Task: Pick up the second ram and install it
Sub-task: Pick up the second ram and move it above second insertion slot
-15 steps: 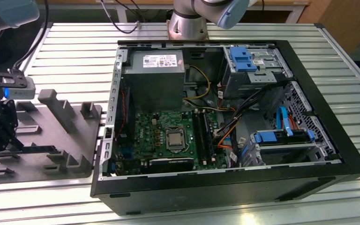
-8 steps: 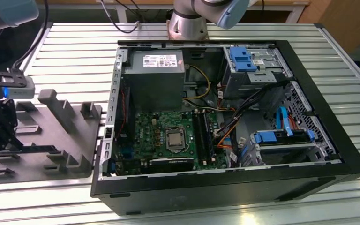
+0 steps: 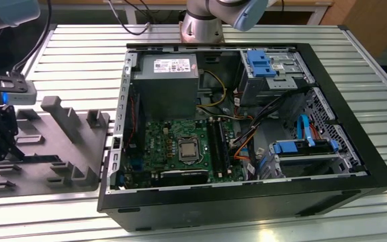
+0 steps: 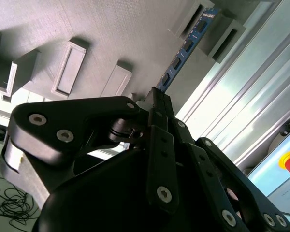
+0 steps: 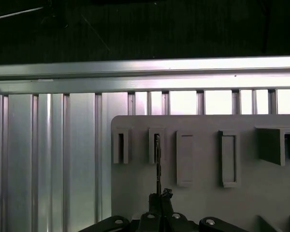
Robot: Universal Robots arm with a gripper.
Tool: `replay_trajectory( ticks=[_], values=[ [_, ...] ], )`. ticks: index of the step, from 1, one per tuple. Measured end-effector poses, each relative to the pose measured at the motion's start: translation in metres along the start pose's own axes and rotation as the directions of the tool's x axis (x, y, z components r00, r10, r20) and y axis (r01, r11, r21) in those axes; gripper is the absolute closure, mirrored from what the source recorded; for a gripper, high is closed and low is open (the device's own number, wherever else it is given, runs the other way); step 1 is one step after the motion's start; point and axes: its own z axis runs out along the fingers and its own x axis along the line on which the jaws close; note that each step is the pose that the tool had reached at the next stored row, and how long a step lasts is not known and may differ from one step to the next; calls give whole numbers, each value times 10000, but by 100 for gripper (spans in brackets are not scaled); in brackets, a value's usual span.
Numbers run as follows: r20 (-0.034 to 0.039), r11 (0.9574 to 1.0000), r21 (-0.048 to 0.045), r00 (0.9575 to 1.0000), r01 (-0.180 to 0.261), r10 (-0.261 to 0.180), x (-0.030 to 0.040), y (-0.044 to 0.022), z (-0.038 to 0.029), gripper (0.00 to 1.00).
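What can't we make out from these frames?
Second ram: near end hidden by the gripper in both wrist views; edge-on in the first wrist view, so its chips are unseen.
Gripper: in the exterior view, cut off by that view's left edge.
Motherboard slots: too small and dark in the exterior view to tell if any holds a stick.

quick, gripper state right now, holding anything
Gripper: fingers closed on one end of the second ram, which is at the grey holder tray.
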Motion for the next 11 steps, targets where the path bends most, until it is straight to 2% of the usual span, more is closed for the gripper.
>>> replay_trajectory(
  ticks=[11],
  values=[
    [9,10000,1,10000,-1,1,3,0,-44,88]
  ],
)
